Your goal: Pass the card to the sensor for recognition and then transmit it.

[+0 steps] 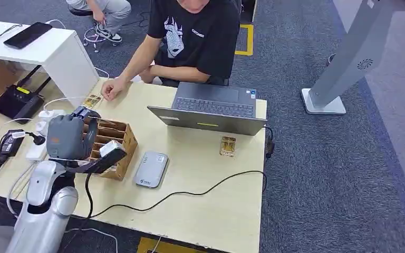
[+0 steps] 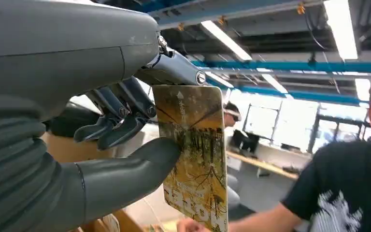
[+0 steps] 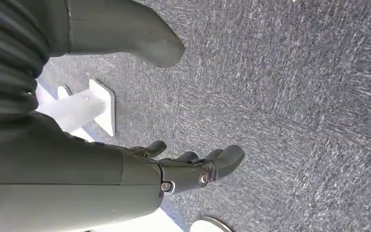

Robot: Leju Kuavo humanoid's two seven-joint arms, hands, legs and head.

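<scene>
My left hand [image 1: 67,138] is raised over the left part of the table, above a wooden slotted box [image 1: 121,138]. In the left wrist view this hand [image 2: 121,121] pinches a yellow picture card [image 2: 193,159] between thumb and fingers, with the card held upright. A grey-white card sensor [image 1: 151,169] lies flat on the table just right of the box. My right hand [image 3: 193,169] hangs over grey carpet with its fingers apart and nothing in it.
A person in a black T-shirt [image 1: 192,31] sits behind an open laptop [image 1: 211,108], one hand resting near a card [image 1: 91,100] on the table. Another yellow card [image 1: 228,146] lies right of the sensor. A black cable [image 1: 190,193] crosses the table's front. A power strip [image 1: 41,132] and router [image 1: 17,100] sit at the left.
</scene>
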